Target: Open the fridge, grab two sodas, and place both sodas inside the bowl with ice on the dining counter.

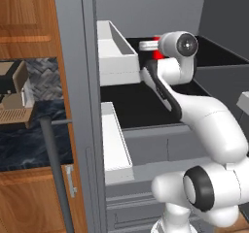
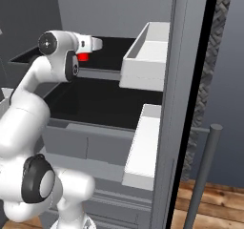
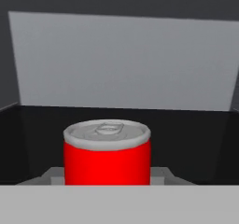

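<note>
The fridge [image 1: 78, 81] stands open, showing its dark shelves and white door bins [image 1: 116, 52]. One red soda [image 3: 107, 155] with a silver top stands upright on the upper shelf, close in front of the hand; it also shows as a red patch [image 1: 158, 54] beside the hand and as a soda sliver [image 2: 83, 57] under the wrist. My gripper [image 3: 112, 176] reaches into that shelf and is open. A grey fingertip [image 3: 53, 175] shows on each side of the can's base. Whether the tips touch the can is unclear. The second soda, the bowl and the dining counter are out of view.
The fridge's grey back wall [image 3: 121, 59] lies well behind the can. A lower dark shelf [image 1: 141, 106] and grey drawers [image 1: 146, 178] sit under the arm. Left of the door are wooden cabinets [image 1: 24, 13], a coffee machine [image 1: 14, 96] and a bar handle [image 1: 56, 174].
</note>
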Tool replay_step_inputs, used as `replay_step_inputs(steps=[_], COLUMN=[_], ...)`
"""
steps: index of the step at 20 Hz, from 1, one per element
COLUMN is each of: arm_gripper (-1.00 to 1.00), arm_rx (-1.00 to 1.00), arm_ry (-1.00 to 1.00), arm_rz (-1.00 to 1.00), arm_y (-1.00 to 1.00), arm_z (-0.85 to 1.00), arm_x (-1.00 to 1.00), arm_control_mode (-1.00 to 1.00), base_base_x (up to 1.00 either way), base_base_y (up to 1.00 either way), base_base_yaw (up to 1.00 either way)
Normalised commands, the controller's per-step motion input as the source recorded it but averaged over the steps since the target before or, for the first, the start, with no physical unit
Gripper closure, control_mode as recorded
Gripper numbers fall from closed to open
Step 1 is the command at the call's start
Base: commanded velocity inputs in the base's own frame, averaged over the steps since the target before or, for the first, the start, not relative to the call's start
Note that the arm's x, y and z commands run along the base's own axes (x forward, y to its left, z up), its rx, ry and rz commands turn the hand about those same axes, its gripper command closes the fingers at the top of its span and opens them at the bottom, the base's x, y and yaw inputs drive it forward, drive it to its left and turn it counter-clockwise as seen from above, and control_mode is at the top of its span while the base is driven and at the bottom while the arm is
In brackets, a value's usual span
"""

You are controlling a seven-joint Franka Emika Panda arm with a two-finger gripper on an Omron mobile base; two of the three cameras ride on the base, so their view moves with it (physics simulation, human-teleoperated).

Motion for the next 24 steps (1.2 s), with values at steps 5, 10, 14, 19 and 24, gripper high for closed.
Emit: replay_step_inputs(steps=[5,10,14,19,24], arm_gripper=[1.00,1.00,1.00,1.00,1.00], arm_rx=[-0.03,-0.08,-0.08,-0.02,0.00], arm_ry=[0.02,0.10,0.10,0.08,0.09], arm_rz=[0.00,0.00,0.00,0.00,0.00], arm_y=[-0.01,0.00,-0.01,-0.14,-0.20], arm_z=[0.42,0.18,0.00,0.09,0.26], arm_x=[-0.82,-1.00,-1.00,-1.00,-1.00], arm_control_mode=[-1.00,-1.00,-1.00,-1.00,-1.00], base_base_x=[0.00,0.00,0.00,0.00,0.00], base_base_y=[0.00,0.00,0.00,0.00,0.00], base_base_yaw=[0.00,0.00,0.00,0.00,0.00])
